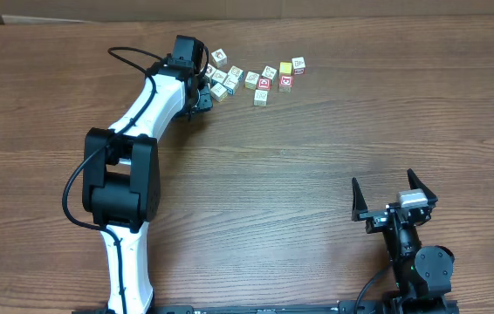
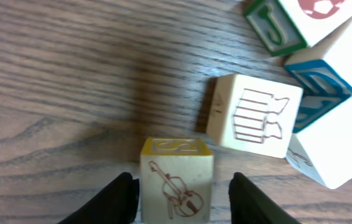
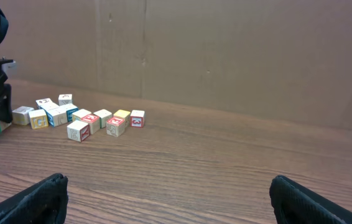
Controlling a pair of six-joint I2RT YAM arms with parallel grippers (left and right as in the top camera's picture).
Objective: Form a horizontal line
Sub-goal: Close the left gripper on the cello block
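Overhead: L end effector (image 1: 207, 91) at loose cube cluster (image 1: 227, 78), 11 o'clock on bench (image 1: 317, 157). Three-cube row (image 1: 285, 68) lies at 3 o'clock of cluster, approx. 12–1 o'clock on bench. R end effector (image 1: 383, 180) at 5 o'clock, spread wide.
L wrist: jaws part-spread astride violin cube (image 2: 176, 186), gap visible one side; not clamped.
R wrist: row at 10 o'clock, far off.

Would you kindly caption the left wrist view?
Left gripper straddling a yellow-topped stringed-instrument block on the wooden table.
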